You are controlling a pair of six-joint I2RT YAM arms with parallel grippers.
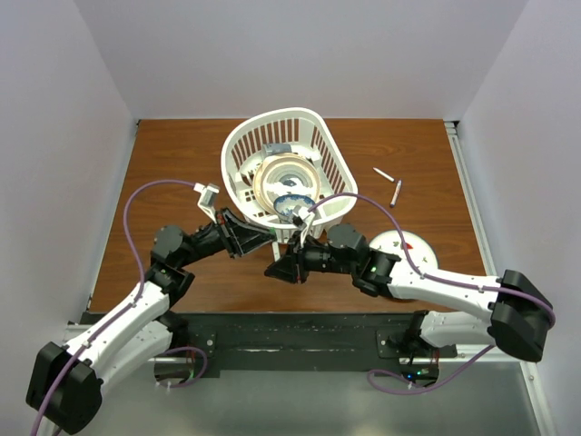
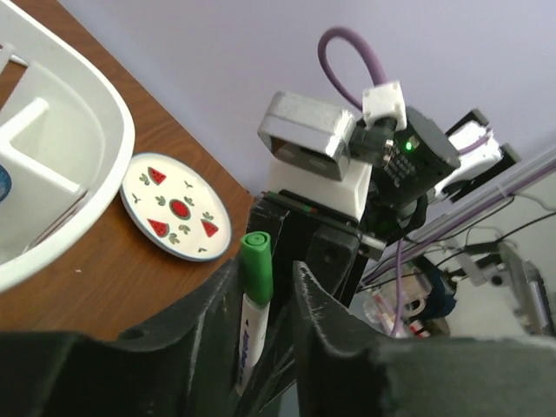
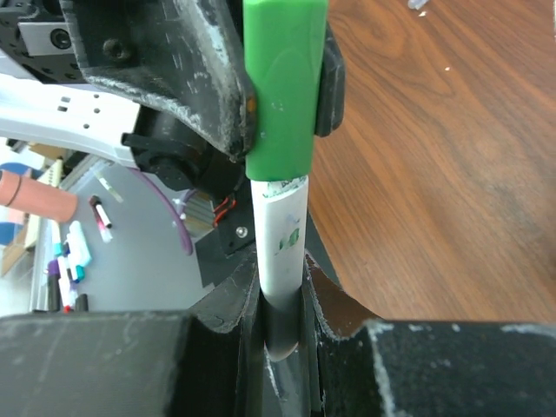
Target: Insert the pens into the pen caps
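Pinching the white barrel of a pen (image 3: 282, 234), the right hand (image 3: 282, 294) has both fingers pressed on it. A green cap (image 3: 282, 87) sits over the pen's upper end, with a finger of the left hand (image 2: 263, 291) on each side. From the right wrist those fingers look tight on the cap; from the left wrist a thin dark gap shows on one side, so I cannot tell whether that hand grips it. From above, the hands meet over the counter (image 1: 182, 154), just in front of the near wall of the basket (image 1: 334, 182). The basket holds a round dish (image 1: 259, 186) with a tan rim, a small grey item (image 1: 277, 148) at the far wall, and a small blue-and-white bowl. A plate (image 2: 174, 208) painted with watermelon slices lies on the counter beside the basket. A second pen (image 1: 383, 173) and a third pen (image 1: 396, 193) lie on the counter right of the basket, near each other but apart.
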